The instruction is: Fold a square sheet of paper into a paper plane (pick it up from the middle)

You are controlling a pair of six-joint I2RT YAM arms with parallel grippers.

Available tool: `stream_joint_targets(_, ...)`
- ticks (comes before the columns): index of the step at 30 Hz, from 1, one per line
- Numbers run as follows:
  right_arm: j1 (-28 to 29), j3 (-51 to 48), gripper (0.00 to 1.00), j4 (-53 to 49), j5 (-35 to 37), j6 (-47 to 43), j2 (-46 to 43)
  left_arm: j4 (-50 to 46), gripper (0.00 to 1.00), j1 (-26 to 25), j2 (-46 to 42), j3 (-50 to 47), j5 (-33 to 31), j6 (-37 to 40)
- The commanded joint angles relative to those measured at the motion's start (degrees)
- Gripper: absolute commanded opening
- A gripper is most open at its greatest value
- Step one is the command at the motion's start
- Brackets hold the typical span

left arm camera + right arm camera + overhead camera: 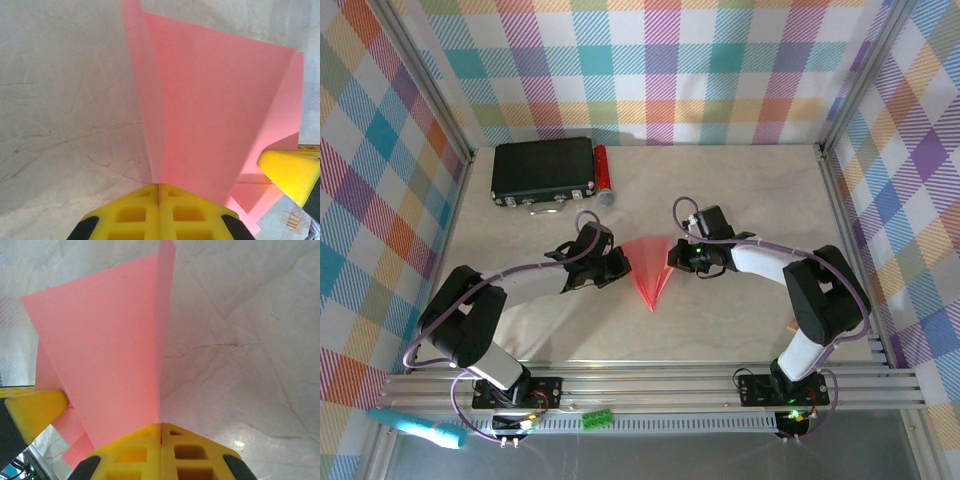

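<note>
The tabletop [770,190] is pale and smooth, with thin veins like stone, and checked walls [660,60] of many colours stand around it. The left gripper [612,266] has its yellow fingers [107,216] pressed together on a thin flap of the paper plane [648,268]. The right gripper [676,256] pinches the opposite flap in the same way. The plane is matte pink-red paper, a narrow triangle with a centre crease, near the middle of the tabletop. Its long axis runs from far edge to near edge, with the sharp tip towards the near edge. A ridged black box [542,170] lies near the far left corner, with a red cylinder [602,172] just beside it.
</note>
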Motion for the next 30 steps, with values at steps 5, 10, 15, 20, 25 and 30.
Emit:
stream_joint_targets(5, -1.38, 1.04, 0.08, 1.59, -3.19, -2.21, 4.59, 3.01, 0.00, 0.83, 5.86, 1.78, 1.49, 0.35)
stream_joint_targets(10, -1.62, 1.52, 0.10, 1.33, -3.72, -2.65, 6.06, 3.75, 0.00, 1.02, 7.23, 1.69, 2.51, 0.18)
stream_joint_targets(15, -1.77, 2.60, 0.15, -1.19, -2.57, -3.26, 6.10, 3.22, 0.02, 1.28, 7.32, 1.56, 2.90, 0.55)
stream_joint_targets(20, -1.72, 3.81, 0.27, -5.01, -1.60, -3.53, 4.30, 3.41, 0.03, 1.37, 7.13, 1.79, 4.04, 0.69)
stream_joint_targets(25, -1.51, 2.77, 0.41, -8.51, -0.24, -2.86, -0.72, 2.88, 0.03, 1.37, 6.43, 2.37, 4.69, 1.09)
stream_joint_targets(30, 1.16, 0.26, 0.45, -10.58, 1.10, -1.00, -4.25, 2.70, 0.03, 1.37, 6.17, 2.60, 5.12, 0.85)
